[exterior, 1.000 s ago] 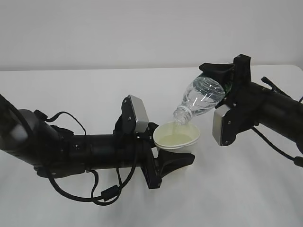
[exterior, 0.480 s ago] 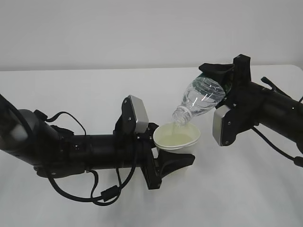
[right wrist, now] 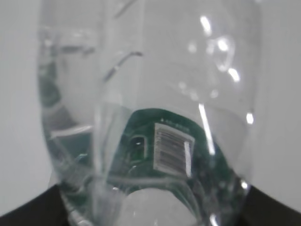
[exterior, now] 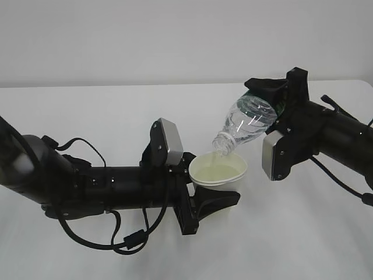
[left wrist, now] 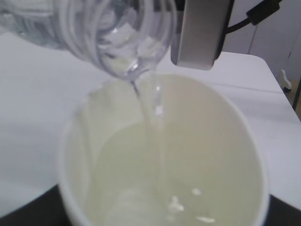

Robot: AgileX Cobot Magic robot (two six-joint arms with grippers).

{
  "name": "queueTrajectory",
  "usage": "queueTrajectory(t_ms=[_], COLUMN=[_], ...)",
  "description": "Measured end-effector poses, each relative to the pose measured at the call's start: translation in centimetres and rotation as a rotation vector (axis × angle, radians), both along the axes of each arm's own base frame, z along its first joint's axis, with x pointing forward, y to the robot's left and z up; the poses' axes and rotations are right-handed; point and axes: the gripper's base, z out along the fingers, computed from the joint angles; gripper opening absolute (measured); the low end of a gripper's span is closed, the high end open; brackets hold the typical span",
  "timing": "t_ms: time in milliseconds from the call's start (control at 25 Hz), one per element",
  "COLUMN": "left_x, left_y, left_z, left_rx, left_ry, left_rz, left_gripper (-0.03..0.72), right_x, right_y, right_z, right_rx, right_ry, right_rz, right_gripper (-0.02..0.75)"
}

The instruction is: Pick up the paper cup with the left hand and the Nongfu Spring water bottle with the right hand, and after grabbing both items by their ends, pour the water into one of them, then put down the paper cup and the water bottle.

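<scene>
Mid-pour. Cup (exterior: 218, 170) held above the table (exterior: 87, 116) in the left gripper (exterior: 201, 195), jaws partly spread around its lower body, rim up and roughly level. Bottle (exterior: 247, 121) clamped at its base end in the right gripper (exterior: 274, 96), tipped neck-down so the mouth hangs just over the cup's far rim. Water (left wrist: 153, 108) running in a thin stream from the neck into the cup, pale pool already gathered inside.

Likely thin-walled and soft, that cup: crushes under a hard squeeze, gains weight as it fills, so best gripped low and gently. Bottle light, ribbed, springy, probably slick when wet; the base end gives a firm purchase and keeps the neck clear. Spill risk if either wrist tilts before setting down.
</scene>
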Motion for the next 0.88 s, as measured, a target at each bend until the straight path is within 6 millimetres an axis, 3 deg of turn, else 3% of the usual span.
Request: queueTrajectory(t_ms=[880], left_x=[-0.03], left_y=[0.02], left_z=[-0.03], left_rx=[0.001], left_ry=[0.001], left_rz=[0.0], left_gripper=[0.435], right_x=[0.0], right_y=[0.0], right_z=[0.02], right_rx=[0.042], right_ry=[0.03], right_rz=[-0.003], right_gripper=[0.41])
